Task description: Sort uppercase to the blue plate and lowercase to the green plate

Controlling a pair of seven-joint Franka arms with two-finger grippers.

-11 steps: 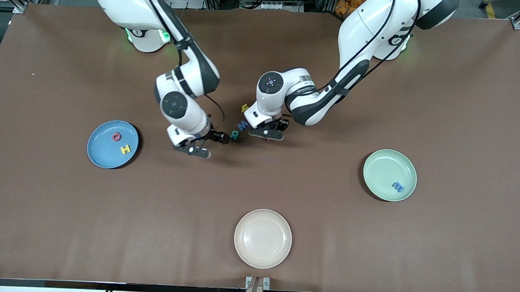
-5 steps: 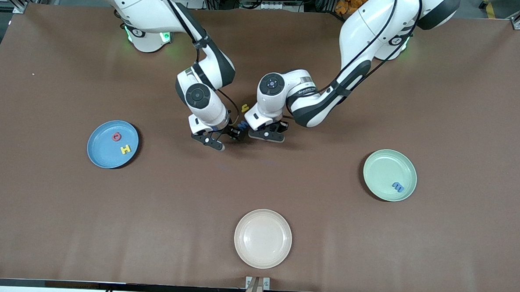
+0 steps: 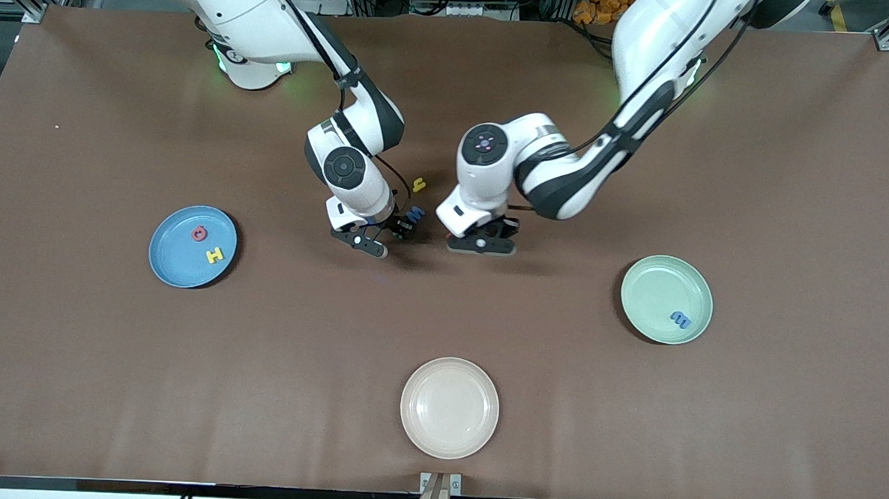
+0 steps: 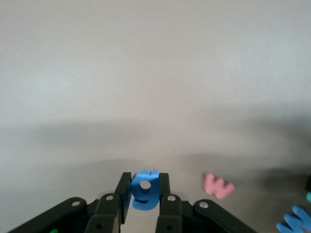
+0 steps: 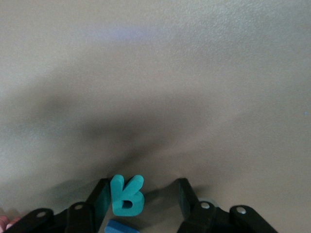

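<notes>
- Sorting in progress mid-table: the left gripper [image 4: 145, 180] is pinching a small blue foam lowercase g-like letter [image 4: 145, 191] tight betw. both fingers, over the brown table [image 3: 108, 385] beside the loose letters.
- The right gripper [image 5: 142, 188] is straddling a small teal foam capital R [image 5: 127, 195], jaws part-open: one finger is touching it, the other is standing apart.
- The g is facing the wrist camera, long axis running along the fingers; the R's long axis is likewise lying along the fingers.
- Next, prob.: g needs carrying to the round pale-green plate [image 3: 649, 285], R needs a firm squeeze, then the round blue plate [image 3: 160, 263].
- A blue foam capital W [image 3: 415, 213] and a yellow foam lowercase h [image 3: 418, 184] are waiting near both grippers.
</notes>
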